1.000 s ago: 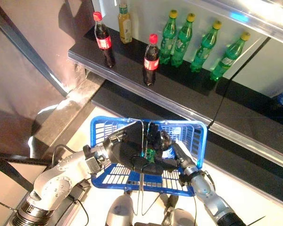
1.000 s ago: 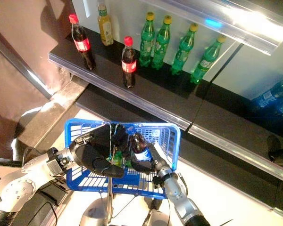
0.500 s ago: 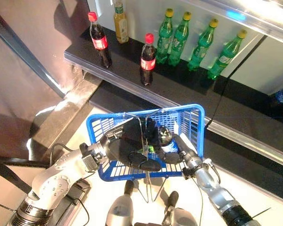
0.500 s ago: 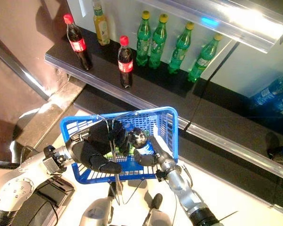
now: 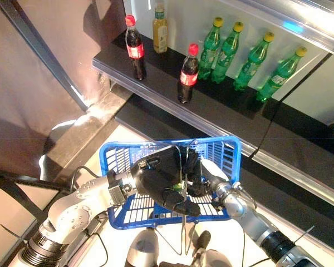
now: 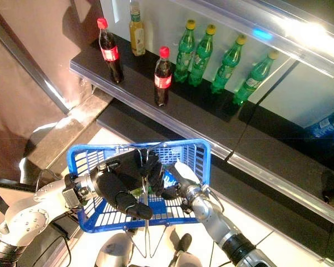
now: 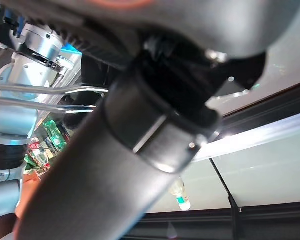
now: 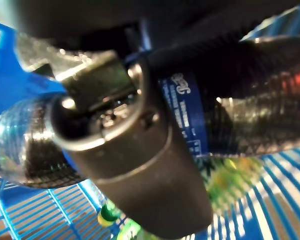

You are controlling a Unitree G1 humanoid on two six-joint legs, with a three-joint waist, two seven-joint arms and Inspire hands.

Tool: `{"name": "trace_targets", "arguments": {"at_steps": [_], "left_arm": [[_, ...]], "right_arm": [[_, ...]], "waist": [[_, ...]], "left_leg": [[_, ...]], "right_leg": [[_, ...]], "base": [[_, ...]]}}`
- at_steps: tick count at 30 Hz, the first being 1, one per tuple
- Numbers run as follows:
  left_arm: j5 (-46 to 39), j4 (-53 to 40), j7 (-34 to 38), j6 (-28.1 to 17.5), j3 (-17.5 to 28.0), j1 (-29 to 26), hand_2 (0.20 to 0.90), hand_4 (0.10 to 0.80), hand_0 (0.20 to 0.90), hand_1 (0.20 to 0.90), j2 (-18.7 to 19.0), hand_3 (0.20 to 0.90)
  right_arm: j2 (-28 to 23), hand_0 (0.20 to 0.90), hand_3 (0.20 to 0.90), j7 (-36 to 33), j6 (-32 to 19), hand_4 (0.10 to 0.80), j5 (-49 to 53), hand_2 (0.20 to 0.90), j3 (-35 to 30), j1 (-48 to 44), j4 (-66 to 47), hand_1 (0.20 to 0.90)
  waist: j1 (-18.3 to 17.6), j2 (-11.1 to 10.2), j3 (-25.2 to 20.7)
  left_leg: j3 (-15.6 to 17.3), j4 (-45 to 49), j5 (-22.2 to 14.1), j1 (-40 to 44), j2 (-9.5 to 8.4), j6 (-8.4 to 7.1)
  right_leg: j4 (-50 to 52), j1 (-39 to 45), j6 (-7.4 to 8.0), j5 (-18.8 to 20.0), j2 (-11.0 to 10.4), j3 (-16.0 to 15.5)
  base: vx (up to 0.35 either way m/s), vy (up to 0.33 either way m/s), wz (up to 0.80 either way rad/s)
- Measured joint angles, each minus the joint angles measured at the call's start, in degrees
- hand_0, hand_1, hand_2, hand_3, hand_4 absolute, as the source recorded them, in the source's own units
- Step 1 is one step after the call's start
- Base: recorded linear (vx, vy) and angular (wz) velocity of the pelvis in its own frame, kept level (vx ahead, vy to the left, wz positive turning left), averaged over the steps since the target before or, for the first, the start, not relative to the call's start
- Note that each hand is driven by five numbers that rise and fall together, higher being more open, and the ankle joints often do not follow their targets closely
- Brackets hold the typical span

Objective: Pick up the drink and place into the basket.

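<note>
The blue plastic basket [image 5: 112, 153] hangs in front of me by its wire handle [image 5: 183, 222], with my left hand [image 5: 162, 184] shut around that handle. The drink, a dark bottle with a blue label [image 8: 187, 117], is down inside the basket. My right hand [image 5: 209, 172] reaches in over the basket's right rim, its thumb [image 8: 125, 150] and fingers curled round the bottle. From the head the bottle [image 6: 170, 179] is mostly hidden behind my left hand. A green bottle [image 8: 225, 180] lies on the basket floor under it.
A dark shelf [image 5: 156, 78] runs across the back with two cola bottles [image 5: 187, 72], a yellow bottle [image 5: 160, 28] and several green bottles [image 5: 228, 44]. A lower ledge [image 5: 300, 172] sits just beyond the basket.
The camera has shifted. My right hand has carried the dark bottle lower into the basket, so it now sits further behind my left hand. The left hand keeps its hold on the handle.
</note>
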Motion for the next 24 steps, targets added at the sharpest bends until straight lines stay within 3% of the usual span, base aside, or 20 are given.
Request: {"name": "trace_targets", "arguments": {"at_steps": [13, 24], "left_arm": [[0.2, 0.0, 0.0, 0.0, -3.7, -2.6, 0.300, 0.100, 0.300, 0.300, 0.4, 0.200], [3.6, 1.4, 0.3, 0.0, -6.7, -6.0, 0.300, 0.100, 0.300, 0.300, 0.4, 0.200]], "right_arm": [[-1.5, 0.300, 0.200, 2.6, 2.9, 0.100, -2.5, 0.300, 2.6, -8.1, 3.8, 0.300], [4.1, 0.300, 0.200, 4.5, 3.1, 0.100, -2.6, 0.300, 5.6, -12.5, 12.1, 0.300]], "waist": [[0.1, -0.3, -0.2], [0.4, -1.0, -0.7]], "left_leg": [[-0.1, 0.0, 0.0, 1.0, -0.01, 0.01], [-0.5, 0.0, 0.0, 1.1, -0.09, 0.02]], "right_leg": [[0.0, 1.0, 0.04, 0.0, 0.0, 0.0], [0.0, 1.4, 0.05, 0.0, 0.0, -0.4]], "base": [[0.000, 0.000, 0.00], [-0.002, 0.004, 0.01]]}}
